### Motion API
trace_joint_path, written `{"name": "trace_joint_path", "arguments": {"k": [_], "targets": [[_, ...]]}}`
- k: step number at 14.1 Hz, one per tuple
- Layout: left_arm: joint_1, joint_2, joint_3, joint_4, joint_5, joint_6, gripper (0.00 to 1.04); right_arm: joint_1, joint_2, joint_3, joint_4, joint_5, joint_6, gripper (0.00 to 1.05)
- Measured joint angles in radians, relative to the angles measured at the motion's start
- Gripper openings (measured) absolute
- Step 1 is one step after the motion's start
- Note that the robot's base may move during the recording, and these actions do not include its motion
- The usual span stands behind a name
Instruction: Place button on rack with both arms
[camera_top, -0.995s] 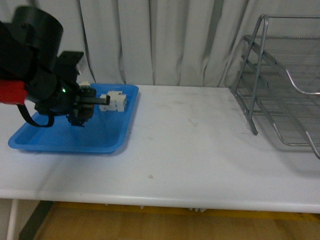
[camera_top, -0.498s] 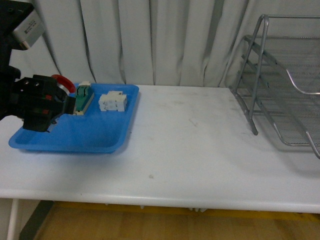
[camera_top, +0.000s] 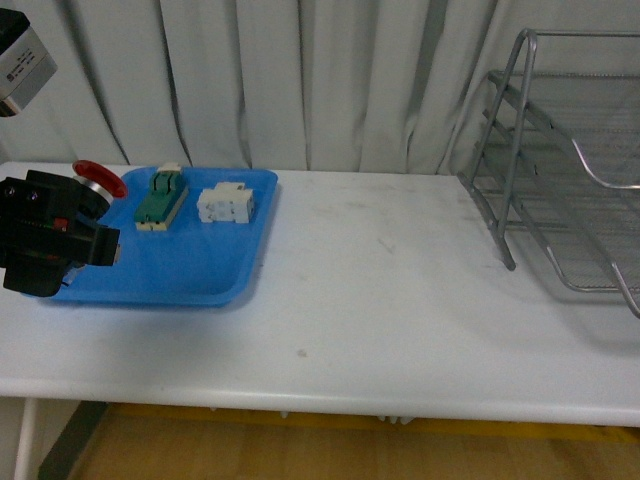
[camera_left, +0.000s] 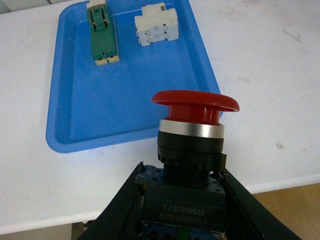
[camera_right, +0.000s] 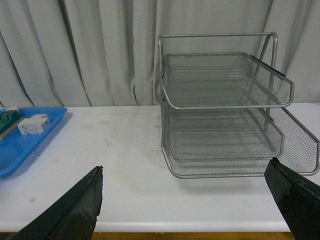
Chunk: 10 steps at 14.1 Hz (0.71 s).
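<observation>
Tray (camera_top: 190, 268) — green block (camera_top: 160, 199), white block (camera_top: 225, 204) (apart), button (camera_left: 192, 125) in left tool (camera_left: 180, 190)

A white table (camera_top: 380, 300) with a few faint scuffs and small dark specks on its top runs across the whole scene, its near edge rounded. On its left part, toward the far edge, lies a flat blue plastic tray (camera_top: 200, 275). At the far right stands the silver wire-mesh rack (camera_top: 580, 265), well apart from the tray, with bare tabletop between them.
</observation>
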Motion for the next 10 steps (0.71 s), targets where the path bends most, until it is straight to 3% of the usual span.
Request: {"name": "trace_joint_path", "arguments": {"k": [10], "targets": [[0.004,0.011,-0.006,0.017,-0.023,0.002,0.37,0.000,0.000,0.000,0.000,0.000,0.000,0.98]]}}
